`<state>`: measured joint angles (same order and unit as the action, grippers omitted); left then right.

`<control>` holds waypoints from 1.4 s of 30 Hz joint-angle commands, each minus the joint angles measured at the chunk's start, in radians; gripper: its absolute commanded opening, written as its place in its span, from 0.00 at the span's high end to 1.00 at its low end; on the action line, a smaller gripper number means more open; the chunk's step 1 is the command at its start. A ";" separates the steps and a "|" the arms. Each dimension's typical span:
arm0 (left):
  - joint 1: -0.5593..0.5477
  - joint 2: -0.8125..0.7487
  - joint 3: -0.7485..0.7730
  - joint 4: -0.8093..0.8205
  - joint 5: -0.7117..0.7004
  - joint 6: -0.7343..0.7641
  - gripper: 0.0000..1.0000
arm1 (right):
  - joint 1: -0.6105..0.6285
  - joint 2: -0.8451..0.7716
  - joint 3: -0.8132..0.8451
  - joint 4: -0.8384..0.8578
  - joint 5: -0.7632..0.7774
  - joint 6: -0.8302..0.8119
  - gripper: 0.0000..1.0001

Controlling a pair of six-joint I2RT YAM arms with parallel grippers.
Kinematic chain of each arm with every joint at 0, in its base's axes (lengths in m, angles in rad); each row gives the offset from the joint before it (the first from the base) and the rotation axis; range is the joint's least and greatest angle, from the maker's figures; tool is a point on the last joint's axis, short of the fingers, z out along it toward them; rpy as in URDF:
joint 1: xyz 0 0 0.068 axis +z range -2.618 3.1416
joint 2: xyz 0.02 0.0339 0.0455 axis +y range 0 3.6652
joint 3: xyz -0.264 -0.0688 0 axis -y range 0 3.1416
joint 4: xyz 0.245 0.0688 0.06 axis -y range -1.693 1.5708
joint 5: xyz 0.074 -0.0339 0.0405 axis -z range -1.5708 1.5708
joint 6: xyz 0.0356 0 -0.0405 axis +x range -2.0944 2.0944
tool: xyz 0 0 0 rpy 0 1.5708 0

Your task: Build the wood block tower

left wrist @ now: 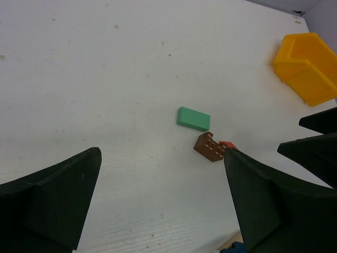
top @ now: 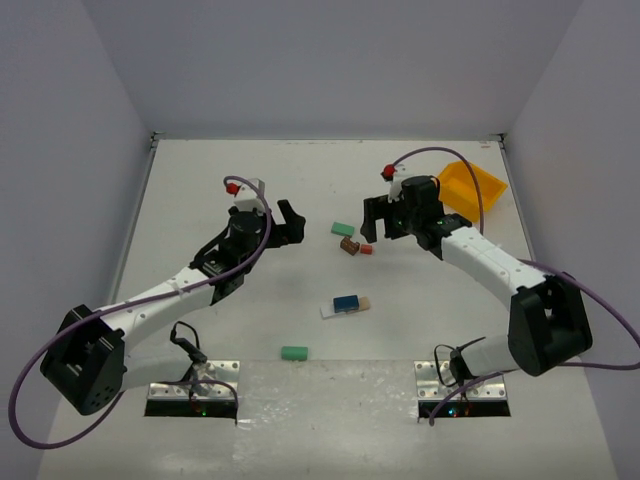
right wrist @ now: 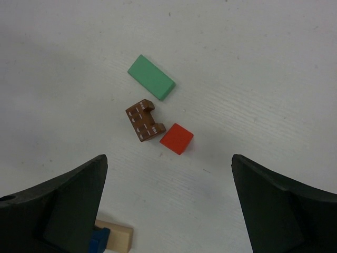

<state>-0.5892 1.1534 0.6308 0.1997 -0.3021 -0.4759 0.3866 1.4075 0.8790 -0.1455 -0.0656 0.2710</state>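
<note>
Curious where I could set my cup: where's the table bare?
Bare: far strip left of the yellow bin; right of the plank. Crowded: between left gripper and right gripper, around far green block, brown block, red block.

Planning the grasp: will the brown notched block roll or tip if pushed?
Probably neither: the brown notched block lies flat, with straight faces. It looks rigid. Pushed, it may nudge the red block beside it.
</note>
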 commanded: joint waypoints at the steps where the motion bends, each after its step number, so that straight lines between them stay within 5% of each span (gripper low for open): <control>1: 0.002 0.000 0.023 0.047 0.004 0.013 0.00 | 0.001 0.013 0.004 0.086 -0.053 0.015 0.01; 22: 0.003 0.051 0.006 0.058 0.034 -0.029 0.00 | 0.017 0.198 0.024 0.184 -0.212 -0.140 0.01; 30: 0.002 0.058 0.007 0.055 0.036 -0.027 0.00 | 0.082 0.311 0.099 0.141 -0.063 -0.183 0.02; 42: 0.002 0.058 0.006 0.050 0.036 -0.026 0.00 | 0.120 0.387 0.148 0.095 -0.013 -0.207 0.21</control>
<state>-0.5892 1.2110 0.6304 0.2058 -0.2714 -0.4995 0.4914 1.7878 0.9792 -0.0624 -0.1029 0.0861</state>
